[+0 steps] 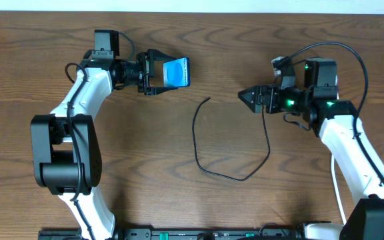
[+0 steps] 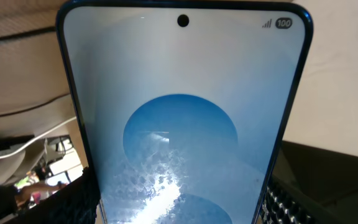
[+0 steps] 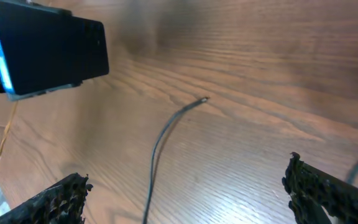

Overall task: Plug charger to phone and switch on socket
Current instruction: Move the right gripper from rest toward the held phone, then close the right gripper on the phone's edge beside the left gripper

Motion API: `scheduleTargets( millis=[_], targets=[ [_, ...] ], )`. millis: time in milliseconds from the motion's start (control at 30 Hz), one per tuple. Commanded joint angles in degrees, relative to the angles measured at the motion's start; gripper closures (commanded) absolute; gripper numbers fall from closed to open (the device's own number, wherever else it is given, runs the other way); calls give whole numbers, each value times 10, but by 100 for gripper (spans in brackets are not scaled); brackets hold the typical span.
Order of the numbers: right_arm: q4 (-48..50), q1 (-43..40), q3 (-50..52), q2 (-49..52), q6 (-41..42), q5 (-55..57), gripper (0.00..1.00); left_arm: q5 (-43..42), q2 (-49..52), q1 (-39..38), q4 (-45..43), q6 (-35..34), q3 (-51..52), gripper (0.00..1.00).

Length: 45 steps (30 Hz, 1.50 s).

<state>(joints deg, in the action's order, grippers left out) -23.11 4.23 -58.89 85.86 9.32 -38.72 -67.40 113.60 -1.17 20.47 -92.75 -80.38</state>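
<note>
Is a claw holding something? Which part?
The left claw pinches the slim blue-screened phone by its long side edges. The right claw holds nothing.

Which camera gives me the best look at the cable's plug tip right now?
Right wrist: the plug tip lies close and unobstructed. Overhead shows the tip tiny, at the cable's upper end. Left wrist shows the phone, no tip.
</note>
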Motion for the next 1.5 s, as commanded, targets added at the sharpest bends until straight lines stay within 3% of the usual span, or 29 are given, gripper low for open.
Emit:
scheduleTargets(
  millis=[0,400,500,767,967,1100,1467],
  targets=[
    [20,30,-10,5,52,19,2,26,-15,1,-2,7,-12,48],
    [103,63,-11,40,113,8,5,169,-15,-31,72,49,-12,48],
    [143,65,-14,66,125,-38,9,204,-15,-45,97,63,-12,48],
    [138,84,-97,163,128,-97,18,266,-15,-63,150,70,-12,48],
    [131,122,-141,214,132,-102,21,280,-15,-67,156,70,-12,48],
    [132,150,-143,233,163,-89,31,291,-15,-67,157,72,-12,48],
    [131,203,-143,257,200,-21,42,295,-15,-67,186,72,-12,48]
  ],
)
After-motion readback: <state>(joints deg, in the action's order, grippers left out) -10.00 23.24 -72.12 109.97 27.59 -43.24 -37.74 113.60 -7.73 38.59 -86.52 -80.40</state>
